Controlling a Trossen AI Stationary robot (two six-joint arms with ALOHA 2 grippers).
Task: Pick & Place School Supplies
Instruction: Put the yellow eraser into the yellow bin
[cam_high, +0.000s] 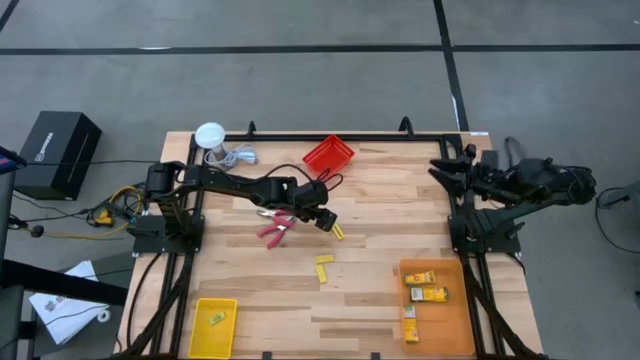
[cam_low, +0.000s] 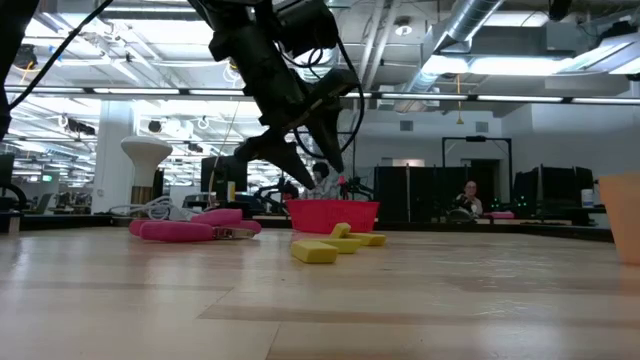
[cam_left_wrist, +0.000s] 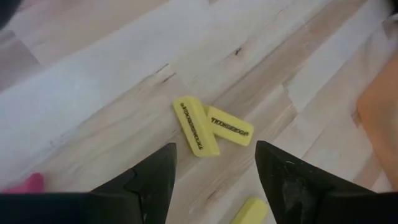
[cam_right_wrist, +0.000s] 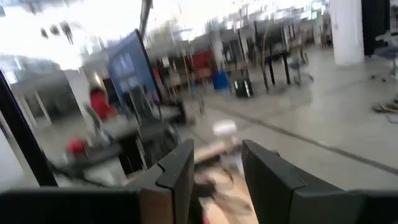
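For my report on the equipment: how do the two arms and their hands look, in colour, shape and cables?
Both arms are black with jointed segments. The left hand has two dark, wedge-shaped fingers. Black cables loop beside it. The right hand has similar dark, flat fingers.

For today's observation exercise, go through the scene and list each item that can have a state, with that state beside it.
left gripper: open, hovering over two yellow erasers
two yellow erasers: lying flat on the table, touching each other
pliers: lying flat on the table, outside any bin
red bin: upright
orange bin: holding three small boxes
yellow bin: holding one small piece
right gripper: open, moving at the table's right edge
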